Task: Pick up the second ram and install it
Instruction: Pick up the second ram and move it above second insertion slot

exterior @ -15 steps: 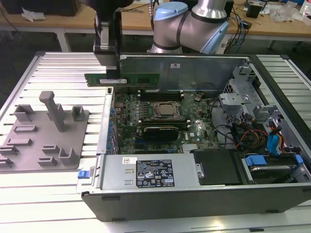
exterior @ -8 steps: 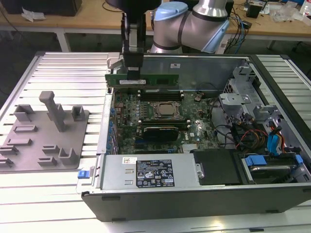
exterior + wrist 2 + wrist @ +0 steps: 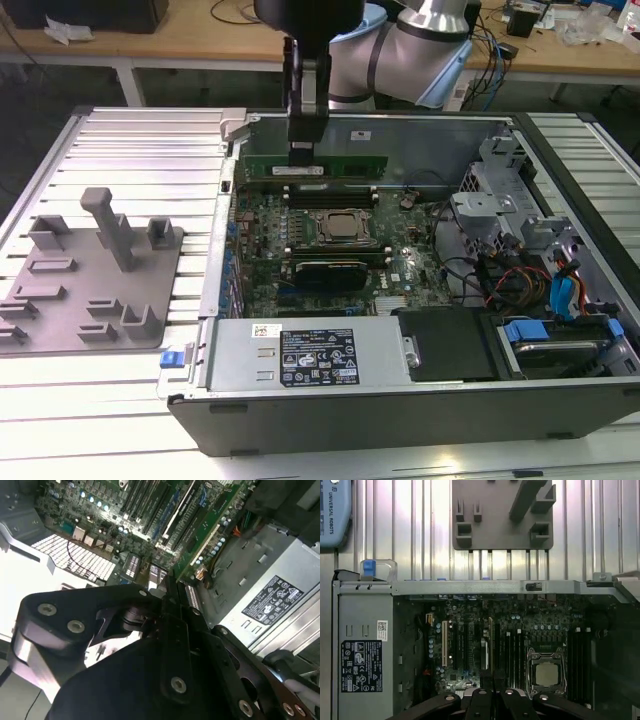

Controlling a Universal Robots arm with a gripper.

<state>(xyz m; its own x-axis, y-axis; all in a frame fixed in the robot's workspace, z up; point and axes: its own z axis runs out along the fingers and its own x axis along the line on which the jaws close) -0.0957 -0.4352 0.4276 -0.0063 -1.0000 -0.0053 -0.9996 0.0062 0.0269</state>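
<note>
in the exterior view, the open computer case [image 3: 400,415] lies on its side on a ribbed metal table [image 3: 150,150], with the grey power supply [image 3: 300,355] and its label along the nearest edge. behind that lies the green motherboard [image 3: 400,265]: first a low black block [image 3: 325,272], then the cpu socket [image 3: 345,228] with its metal frame, then a row of dark memory slots [image 3: 330,192] running across the board. high above the board, on the near side of the cpu socket, is the second ram [image 3: 350,166], a long green stick standing on edge, level, and parallel to the slots, well away from the case's far wall. the gripper [image 3: 305,152] comes straight down on it, jaws pinching the stick's upper edge near its middle. the lower edge of the stick touches no slot. towards the exterior view's right, inside the case, is a metal drive cage [image 3: 500,215] with red and blue cables. towards the exterior view's left, outside the case, the grey holder tray [image 3: 70,325] rests flat on the table, well apart from the gripper. farther back, the silver and pale blue arm [image 3: 420,40] rises in front of a wooden workbench [image 3: 200,35].
</note>
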